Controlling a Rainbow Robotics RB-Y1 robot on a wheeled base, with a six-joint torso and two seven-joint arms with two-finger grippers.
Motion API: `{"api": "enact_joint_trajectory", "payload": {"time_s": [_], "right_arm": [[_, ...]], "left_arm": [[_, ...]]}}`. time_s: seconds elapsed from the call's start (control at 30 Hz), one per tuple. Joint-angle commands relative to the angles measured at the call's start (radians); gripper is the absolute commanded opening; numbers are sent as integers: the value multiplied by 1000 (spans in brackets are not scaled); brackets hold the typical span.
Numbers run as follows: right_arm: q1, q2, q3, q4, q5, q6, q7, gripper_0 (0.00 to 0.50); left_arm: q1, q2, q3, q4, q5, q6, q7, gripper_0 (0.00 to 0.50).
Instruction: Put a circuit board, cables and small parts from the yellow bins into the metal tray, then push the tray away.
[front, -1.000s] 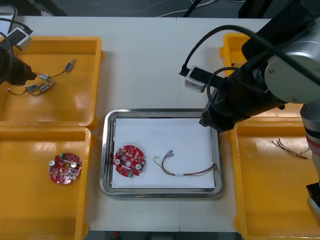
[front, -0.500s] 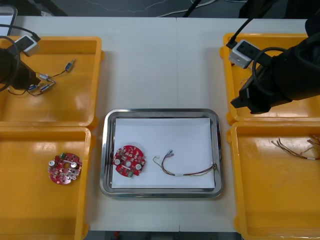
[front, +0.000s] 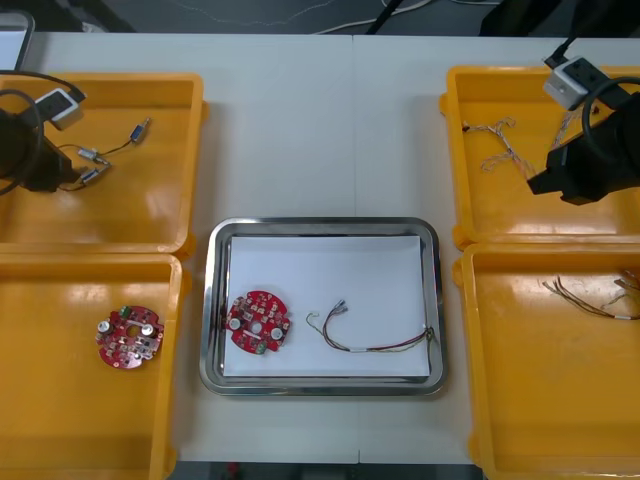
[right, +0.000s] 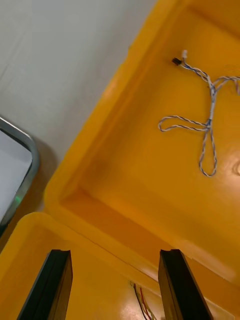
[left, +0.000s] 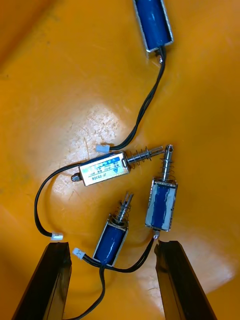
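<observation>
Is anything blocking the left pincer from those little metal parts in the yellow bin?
Nothing visible. The left pincer, open, hangs right over the small metal parts in the far left yellow bin; only their own black cables trail among them. The right pincer, open, is over the right-hand bins.

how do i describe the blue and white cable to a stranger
From the metal tray mid-table, go to the far yellow bin on the robot's right, by the right end effector; the left end effector is over the far left bin. The cable lies looped in that right bin. Unlike the red and yellow cables in the near bin, it is twisted blue and white.
</observation>
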Motion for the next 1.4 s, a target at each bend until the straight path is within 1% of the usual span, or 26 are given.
{"api": "enact_joint_trajectory", "payload": {"time_s": [0.03,0.17,0.3,0.43,0.57,0.7,0.73,0.9,1.0,1.1,1.4], "right_arm": [[7,-45,-100,29,33,3,-23,500],[5,-45,-118,35,116,3,-23,500],[5,-45,-112,35,173,3,-26,500],[5,-40,-106,37,256,3,-28,500],[4,-34,-106,37,314,3,-29,500],[4,-9,-98,42,389,3,-35,500],[4,-5,-95,46,399,-2,-35,500],[4,15,-40,103,457,-148,-44,500],[1,21,-19,151,478,-231,-58,500],[-14,35,-16,209,477,-311,-67,500],[-71,64,-17,356,478,-483,-87,500]], "left_arm": [[-51,59,-8,16,11,-36,-137,500],[-82,62,-7,72,12,-48,-155,500],[-87,62,-4,83,5,-70,-163,500],[-90,62,-5,102,-2,-93,-166,500],[-94,61,-5,115,-9,-100,-175,500],[-100,61,-19,134,-11,-111,-192,500],[-100,61,-22,134,-11,-111,-194,500],[-99,61,-33,140,-12,-111,-211,500],[-99,61,-36,141,-15,-111,-221,500],[-97,61,-43,143,-20,-111,-226,500],[-96,61,-59,149,-20,-111,-235,500]]}}
